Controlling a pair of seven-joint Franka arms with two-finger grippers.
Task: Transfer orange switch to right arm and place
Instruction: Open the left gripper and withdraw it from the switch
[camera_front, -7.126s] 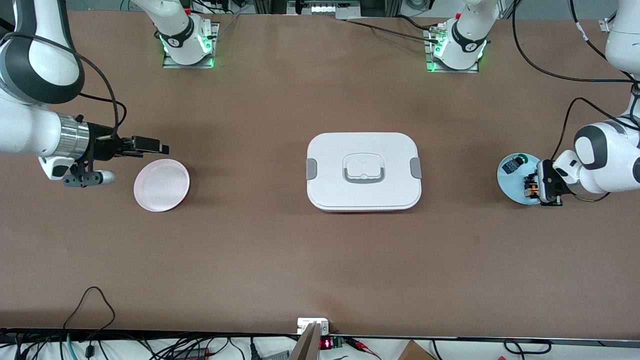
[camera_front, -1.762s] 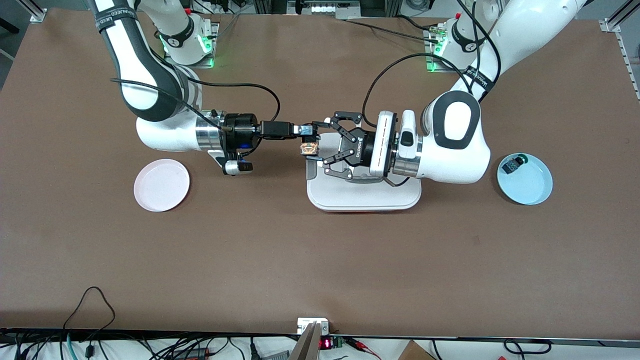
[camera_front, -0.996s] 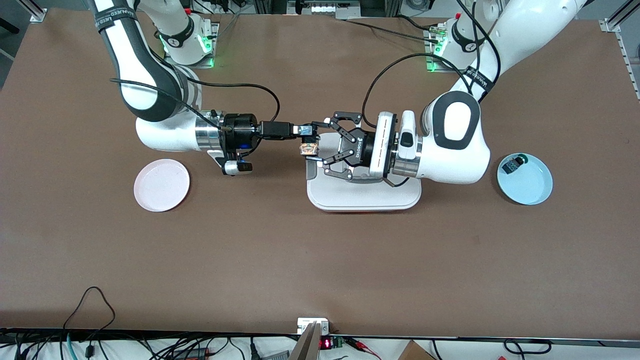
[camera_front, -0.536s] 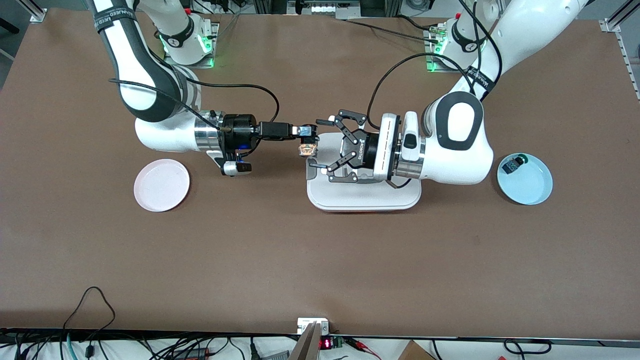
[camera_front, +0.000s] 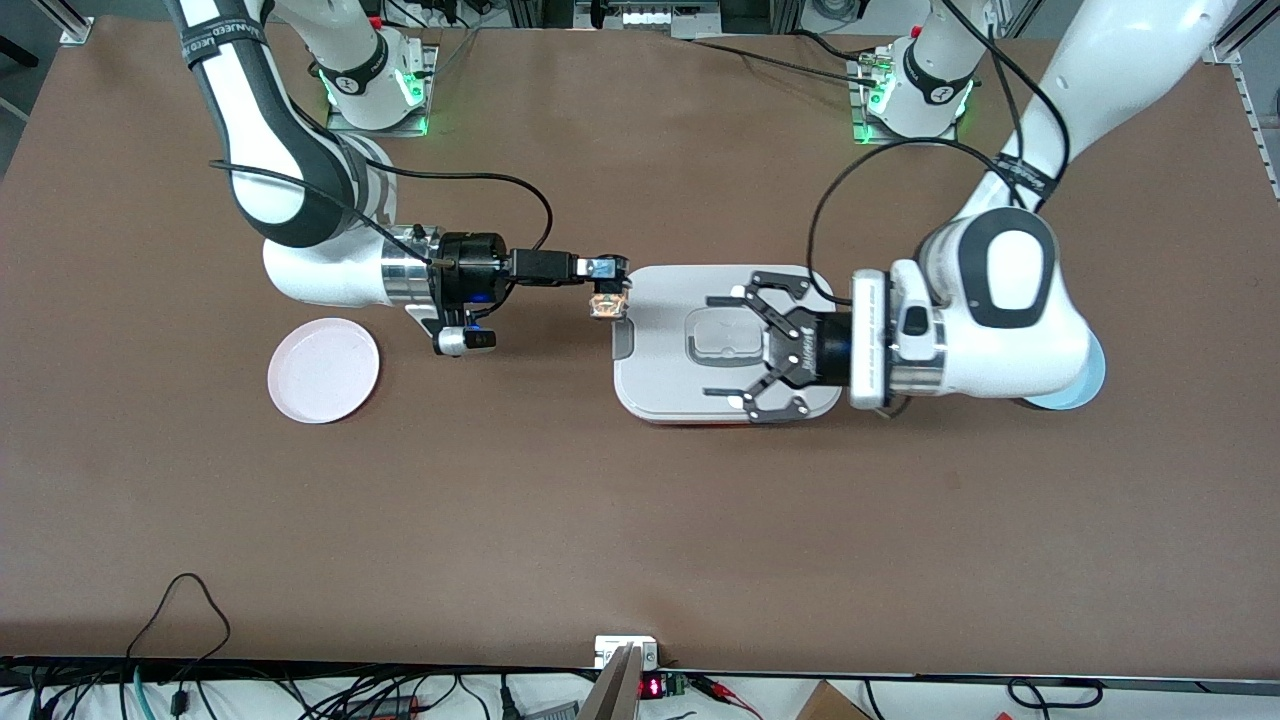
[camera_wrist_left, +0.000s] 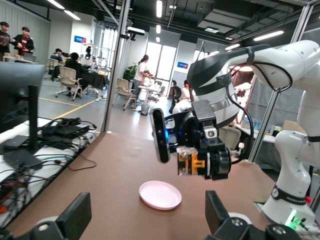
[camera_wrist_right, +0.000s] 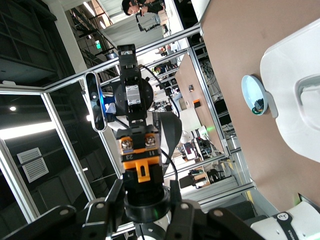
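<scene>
Brown tabletop (camera_front: 600, 520) with a white lidded box (camera_front: 660, 385) at its middle, taken as the landmark. Orange switch (camera_front: 607, 303) clamped between the closed fingers of the right gripper (camera_front: 609, 285), held in the air just off the box's edge toward the right arm's end of the table; seen close up in the right wrist view (camera_wrist_right: 141, 159) with its orange band and two brass screws, and from the left wrist view (camera_wrist_left: 191, 161) gripped by the right arm (camera_front: 300, 225). Left gripper (camera_front: 722, 345) over the box's lid, fingers spread wide apart with nothing between them, well apart from the switch. Pink plate (camera_front: 322, 370) on the table, well apart from the box toward the right arm's end. Blue plate (camera_front: 1088, 385) toward the left arm's end of the table from the box, mostly covered by the left arm (camera_front: 1000, 320); in the right wrist view, blue plate (camera_wrist_right: 250, 92) carrying a small dark part too small to make out.
</scene>
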